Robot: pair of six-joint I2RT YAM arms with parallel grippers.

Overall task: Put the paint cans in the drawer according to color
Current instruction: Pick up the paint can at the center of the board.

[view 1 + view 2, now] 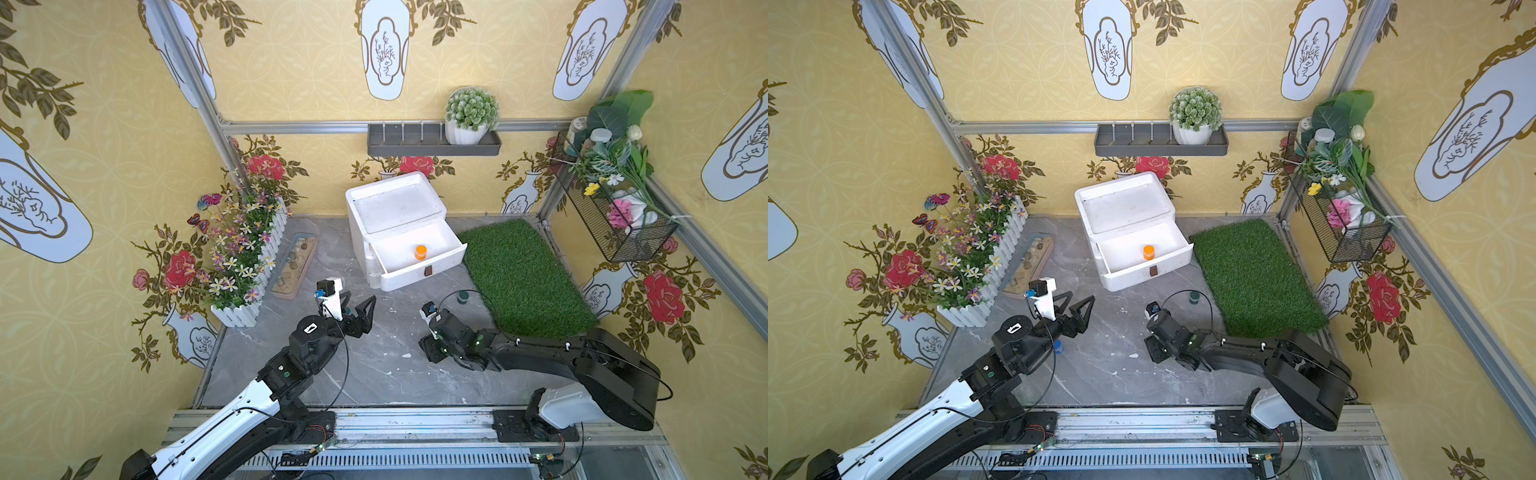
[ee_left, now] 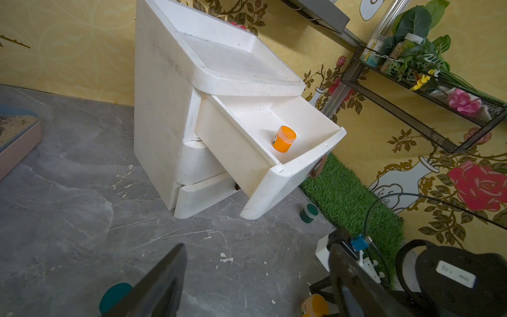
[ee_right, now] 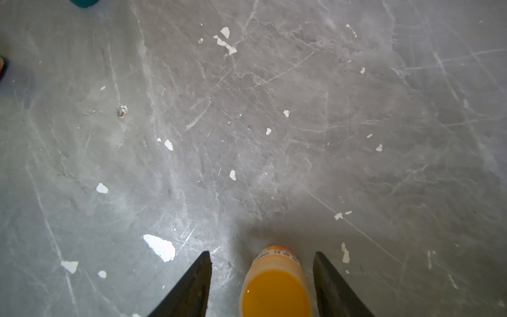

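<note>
The white cabinet's top drawer (image 1: pixel 415 277) stands pulled out with one orange paint can (image 1: pixel 420 252) (image 2: pixel 284 138) upright inside. Another orange can (image 3: pixel 275 285) (image 2: pixel 315 305) sits on the grey floor between the fingers of my right gripper (image 3: pixel 262 255). The jaws stand open, with a gap on each side of the can. A dark green can (image 1: pixel 462 296) (image 2: pixel 308 213) rests by the grass mat's corner. A blue can (image 1: pixel 1058 346) (image 2: pixel 115 295) lies beside my left arm. My left gripper (image 1: pixel 358 300) (image 2: pixel 258 244) hovers open and empty in front of the cabinet.
A green grass mat (image 1: pixel 523 274) lies right of the cabinet. A sand tray (image 1: pixel 294 266) and a white flower fence (image 1: pixel 249 266) line the left side. The two lower drawers (image 2: pixel 203 193) are shut. Another teal-blue can (image 3: pixel 83 2) shows at the edge of the right wrist view.
</note>
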